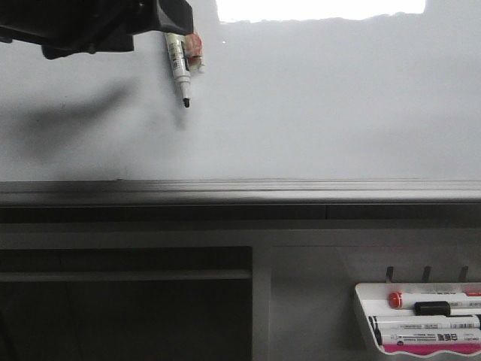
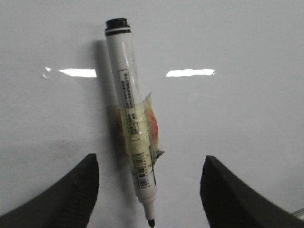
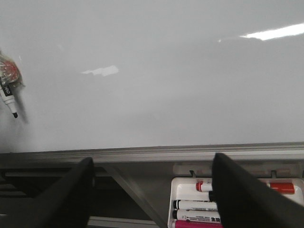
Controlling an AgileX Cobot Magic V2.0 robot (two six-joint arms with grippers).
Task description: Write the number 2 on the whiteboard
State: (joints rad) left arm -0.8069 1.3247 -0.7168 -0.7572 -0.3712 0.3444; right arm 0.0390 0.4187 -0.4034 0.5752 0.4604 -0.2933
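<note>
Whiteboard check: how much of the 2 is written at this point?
None of it: the whiteboard shows no ink. The marker is uncapped, tip pointing down at the board, hanging on the whiteboard; the left claw is open with the taped marker between its fingers. Every stroke remains. The right claw is open, near the marker tray.

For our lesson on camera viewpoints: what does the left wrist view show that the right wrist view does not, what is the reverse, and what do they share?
Only the left wrist view shows the whole marker pen, from its black end to its tip, with tape wrapped round its middle, between the left gripper's apart fingers. Only the right wrist view shows the tray of markers, the grey strip and the right gripper. Both show the blank whiteboard and the pen's tip.
</note>
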